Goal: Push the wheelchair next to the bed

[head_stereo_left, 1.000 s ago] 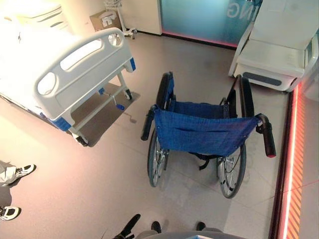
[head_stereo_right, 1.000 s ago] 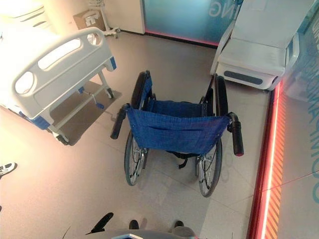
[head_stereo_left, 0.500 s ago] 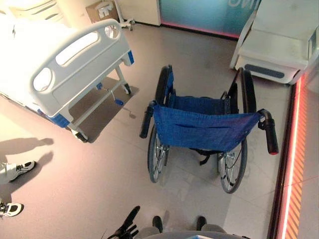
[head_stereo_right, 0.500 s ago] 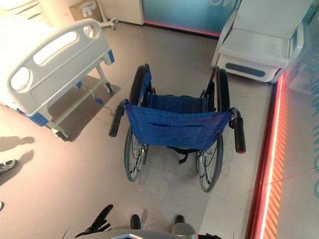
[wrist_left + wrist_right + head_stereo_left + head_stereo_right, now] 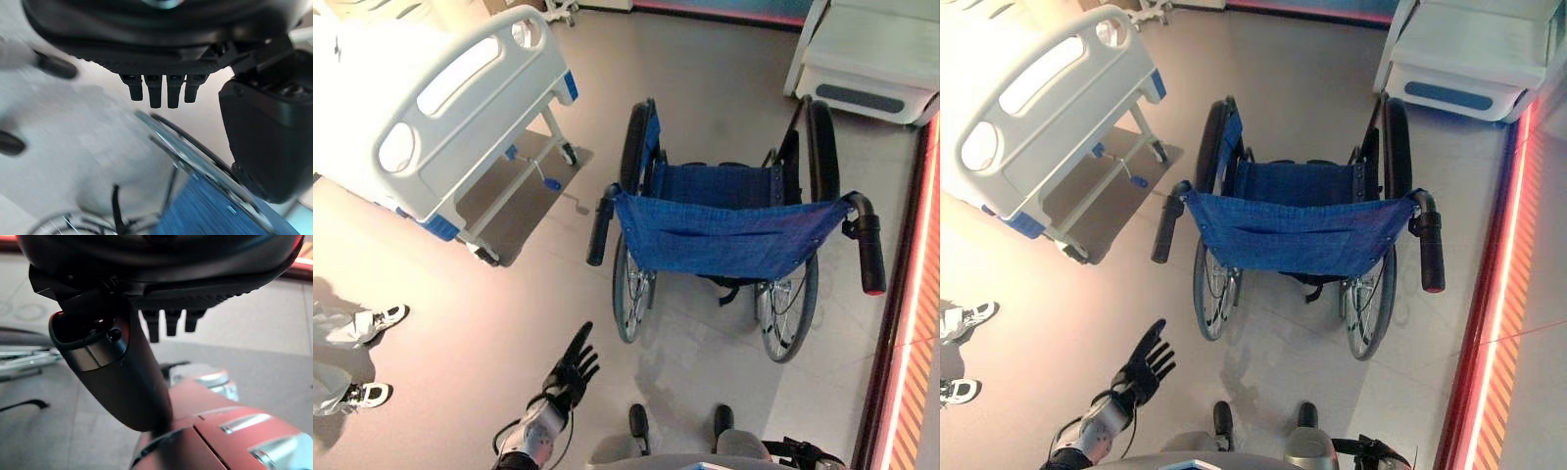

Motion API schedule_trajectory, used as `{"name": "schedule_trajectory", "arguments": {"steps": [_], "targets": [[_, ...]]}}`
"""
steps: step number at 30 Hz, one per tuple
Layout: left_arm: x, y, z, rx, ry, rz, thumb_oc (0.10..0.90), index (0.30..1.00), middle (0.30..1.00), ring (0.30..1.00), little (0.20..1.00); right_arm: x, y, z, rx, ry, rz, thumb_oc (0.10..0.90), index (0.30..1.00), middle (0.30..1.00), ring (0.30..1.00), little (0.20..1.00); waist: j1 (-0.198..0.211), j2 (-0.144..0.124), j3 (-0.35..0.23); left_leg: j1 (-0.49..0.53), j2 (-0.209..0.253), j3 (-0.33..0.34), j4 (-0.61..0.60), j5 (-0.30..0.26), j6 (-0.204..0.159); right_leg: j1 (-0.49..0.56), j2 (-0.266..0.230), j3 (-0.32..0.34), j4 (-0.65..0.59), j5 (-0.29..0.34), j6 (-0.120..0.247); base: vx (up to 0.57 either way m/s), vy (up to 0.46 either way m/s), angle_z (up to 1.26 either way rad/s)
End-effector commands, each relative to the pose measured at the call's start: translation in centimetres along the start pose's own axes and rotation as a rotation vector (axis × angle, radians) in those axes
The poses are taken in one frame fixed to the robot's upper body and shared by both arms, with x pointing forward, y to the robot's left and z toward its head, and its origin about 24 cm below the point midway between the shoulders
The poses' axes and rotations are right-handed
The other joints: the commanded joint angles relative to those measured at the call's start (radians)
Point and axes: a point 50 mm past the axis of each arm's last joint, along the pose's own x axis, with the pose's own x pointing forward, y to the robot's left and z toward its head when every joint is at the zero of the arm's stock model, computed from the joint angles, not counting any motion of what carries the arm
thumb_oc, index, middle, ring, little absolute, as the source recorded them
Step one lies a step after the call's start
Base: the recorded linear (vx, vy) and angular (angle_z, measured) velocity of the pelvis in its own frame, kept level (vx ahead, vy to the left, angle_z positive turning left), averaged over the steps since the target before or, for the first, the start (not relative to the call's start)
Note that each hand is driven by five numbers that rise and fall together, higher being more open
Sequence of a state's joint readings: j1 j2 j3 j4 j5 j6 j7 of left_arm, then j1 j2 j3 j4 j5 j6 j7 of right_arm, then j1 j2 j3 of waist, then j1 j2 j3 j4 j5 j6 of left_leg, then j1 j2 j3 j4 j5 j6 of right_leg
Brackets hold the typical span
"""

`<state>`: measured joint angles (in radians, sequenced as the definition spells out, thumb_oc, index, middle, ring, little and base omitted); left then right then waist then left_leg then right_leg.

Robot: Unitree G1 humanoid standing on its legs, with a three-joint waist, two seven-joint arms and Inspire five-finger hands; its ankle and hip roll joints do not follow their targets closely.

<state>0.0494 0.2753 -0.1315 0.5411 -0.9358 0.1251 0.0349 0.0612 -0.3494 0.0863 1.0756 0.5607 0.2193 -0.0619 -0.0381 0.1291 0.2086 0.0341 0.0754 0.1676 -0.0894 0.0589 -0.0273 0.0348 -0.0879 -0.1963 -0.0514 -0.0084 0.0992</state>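
Now rising into the lower left of the head views, where half a second ago just peeking over the bottom edge: left hand (image 5: 570, 370), fingers (image 5: 1148, 345) spread wide and straight, holding nothing, hovering over bare floor (image 5: 489, 323) well short of the wheelchair (image 5: 734, 235). Whole picture also shifting upward since then, so camera moving rather than furniture. Sitting in the centre of the frame, wheelchair facing away toward the top, blue sling back nearest the bottom, left push handle (image 5: 599, 230) and right push handle (image 5: 869, 253) both untouched. Standing at the upper left, bed (image 5: 431, 108), footboard angled toward the wheelchair, a strip of open floor separating the two. Resting at the upper right, a pale recliner chair (image 5: 862, 69), just beyond the wheelchair's right wheel. Running down the right edge, a glowing red floor strip (image 5: 901, 323), close beside the right handle, leaving little room on that side. Standing at the lower left edge, a person's shoes (image 5: 372, 357). Showing in its own wrist view, right hand (image 5: 122, 377), fingers straight, holding nothing.
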Motion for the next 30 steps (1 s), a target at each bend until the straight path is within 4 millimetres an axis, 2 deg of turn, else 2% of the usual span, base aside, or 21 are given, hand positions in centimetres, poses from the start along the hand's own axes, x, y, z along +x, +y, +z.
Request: {"name": "schedule_trajectory", "arguments": {"steps": [1, 4, 5, 7, 10, 11, 12, 13, 15, 16, 19, 23, 27, 30], "targets": [[-0.7, -2.3, 5.9, -0.01, -0.144, -0.114, 0.8, 0.9, 0.9, 0.9, 0.9, -0.3, 0.3, 2.6, 0.161, -0.091, -0.033, 0.8, 0.9, 0.9, 0.9, 0.9, -0.001, -0.024, 0.006, -0.066, -0.021, -0.024, 0.044, -0.004, -0.015, -0.072, -0.063, 0.044, 0.034, 0.058, 0.012, 0.0, 0.0, 0.0], [-1.9, -3.8, 8.1, -0.005, -0.192, -0.176, 0.8, 0.9, 0.9, 0.9, 0.9, -1.0, 0.5, 4.6, 0.206, -0.207, -0.02, 0.8, 0.9, 0.9, 0.9, 0.9, -0.004, -0.025, 0.019, -0.078, -0.02, -0.023, 0.062, -0.006, -0.013, -0.079, -0.066, 0.043, 0.045, 0.058, 0.012, 0.0, 0.0, 0.0], [-2.7, -4.3, 9.4, 0.005, -0.222, -0.202, 0.8, 0.9, 0.9, 0.9, 0.9, -1.6, 0.8, 6.0, 0.214, -0.287, 0.005, 0.8, 0.9, 0.9, 0.9, 0.9, -0.007, -0.03, 0.025, -0.083, -0.018, -0.023, 0.072, -0.006, -0.012, -0.081, -0.066, 0.042, 0.049, 0.059, 0.012, 0.0, -0.033, 0.01], [-3.2, -4.8, 10.2, 0.009, -0.243, -0.225, 0.8, 0.9, 0.9, 0.9, 0.9, -2.3, 1.2, 7.1, 0.22, -0.354, 0.038, 0.8, 0.9, 0.9, 0.9, 0.9, -0.01, -0.035, 0.032, -0.088, -0.017, -0.024, 0.078, -0.006, -0.012, -0.083, -0.066, 0.041, 0.051, 0.06, 0.012, 0.0, -0.041, 0.01], [-4.6, -5.1, 12.0, 0.041, -0.296, -0.268, 0.8, 0.9, 0.9, 0.9, 0.9, -5.0, 2.5, 10.5, 0.185, -0.566, 0.135, 0.8, 0.9, 0.9, 0.9, 0.9, -0.017, -0.053, 0.04, -0.095, -0.011, -0.02, 0.092, -0.006, -0.013, -0.082, -0.065, 0.033, 0.051, 0.062, 0.015, -0.01, -0.075, 0.0], [-4.9, -5.0, 12.4, 0.045, -0.31, -0.275, 0.8, 0.9, 0.9, 0.9, 0.9, -5.9, 2.7, 11.3, 0.171, -0.626, 0.163, 0.8, 0.9, 0.9, 0.9, 0.9, -0.019, -0.058, 0.04, -0.096, -0.009, -0.018, 0.094, -0.005, -0.014, -0.082, -0.064, 0.032, 0.052, 0.062, 0.015, 0.0, -0.05, 0.0], [-4.9, -5.0, 12.4, 0.046, -0.309, -0.274, 0.8, 0.9, 0.9, 0.9, 0.9, -5.9, 2.7, 11.3, 0.17, -0.625, 0.163, 0.8, 0.9, 0.9, 0.9, 0.9, -0.019, -0.058, 0.039, -0.096, -0.009, -0.018, 0.094, -0.005, -0.014, -0.082, -0.064, 0.032, 0.052, 0.062, 0.015, -0.01, -0.054, 0.01], [-5.4, -4.8, 13.0, 0.053, -0.334, -0.287, 0.8, 0.9, 0.9, 0.9, 0.9, -7.3, 2.6, 12.5, 0.143, -0.715, 0.186, 0.8, 0.9, 0.9, 0.9, 0.9, -0.023, -0.066, 0.039, -0.098, -0.006, -0.014, 0.095, -0.004, -0.014, -0.084, -0.063, 0.03, 0.052, 0.061, 0.016, -0.01, -0.042, 0.01], [-5.7, -4.6, 13.4, 0.051, -0.357, -0.296, 0.8, 0.9, 0.9, 0.9, 0.9, -8.5, 2.4, 13.5, 0.124, -0.798, 0.214, 0.8, 0.9, 0.9, 0.9, 0.9, -0.028, -0.072, 0.038, -0.1, -0.004, -0.009, 0.095, -0.003, -0.015, -0.085, -0.06, 0.031, 0.052, 0.061, 0.018, 0.0, -0.024, 0.0], [-6.1, -4.6, 13.9, 0.055, -0.38, -0.299, 0.8, 0.9, 0.9, 0.9, 0.9, -9.9, 2.4, 14.5, 0.101, -0.856, 0.238, 0.8, 0.9, 0.9, 0.9, 0.9, -0.032, -0.078, 0.036, -0.1, -0.002, -0.004, 0.095, -0.002, -0.016, -0.087, -0.058, 0.033, 0.053, 0.059, 0.019, 0.0, 0.0, 0.0], [-6.6, -4.4, 14.4, 0.057, -0.413, -0.3, 0.8, 0.9, 0.9, 0.9, 0.9, -11.9, 2.0, 16.0, 0.048, -0.943, 0.279, 0.8, 0.9, 0.9, 0.9, 0.9, -0.039, -0.083, 0.037, -0.1, 0.002, 0.007, 0.094, 0.001, -0.018, -0.091, -0.054, 0.04, 0.053, 0.058, 0.018, 0.0, 0.0, 0.0], [-7.1, -4.0, 14.6, 0.054, -0.435, -0.285, 0.8, 0.9, 0.9, 0.9, 0.9, -13.9, 2.1, 17.0, 0.011, -1.0, 0.369, 0.8, 0.9, 0.9, 0.9, 0.9, -0.044, -0.087, 0.035, -0.099, 0.004, 0.019, 0.095, 0.003, -0.02, -0.093, -0.049, 0.047, 0.052, 0.056, 0.016, 0.0, 0.0, 0.0], [-7.4, -3.1, 14.9, 0.039, -0.461, -0.242, 0.8, 0.9, 0.9, 0.9, 0.9, -15.2, 2.6, 17.2, -0.018, -1.011, 0.467, 0.8, 0.9, 0.9, 0.9, 0.9, -0.048, -0.092, 0.032, -0.105, 0.005, 0.027, 0.101, 0.003, -0.022, -0.098, -0.046, 0.053, 0.055, 0.052, 0.013, 0.0, 0.0, 0.0], [-7.5, -2.6, 15.1, 0.025, -0.483, -0.217, 0.8, 0.9, 0.9, 0.9, 0.9, -15.6, 2.6, 17.2, -0.002, -1.007, 0.473, 0.8, 0.9, 0.9, 0.9, 0.9, -0.051, -0.096, 0.029, -0.112, 0.008, 0.035, 0.108, 0.005, -0.025, -0.103, -0.043, 0.058, 0.059, 0.049, 0.011, -0.02, 0.001, -0.05]]}}
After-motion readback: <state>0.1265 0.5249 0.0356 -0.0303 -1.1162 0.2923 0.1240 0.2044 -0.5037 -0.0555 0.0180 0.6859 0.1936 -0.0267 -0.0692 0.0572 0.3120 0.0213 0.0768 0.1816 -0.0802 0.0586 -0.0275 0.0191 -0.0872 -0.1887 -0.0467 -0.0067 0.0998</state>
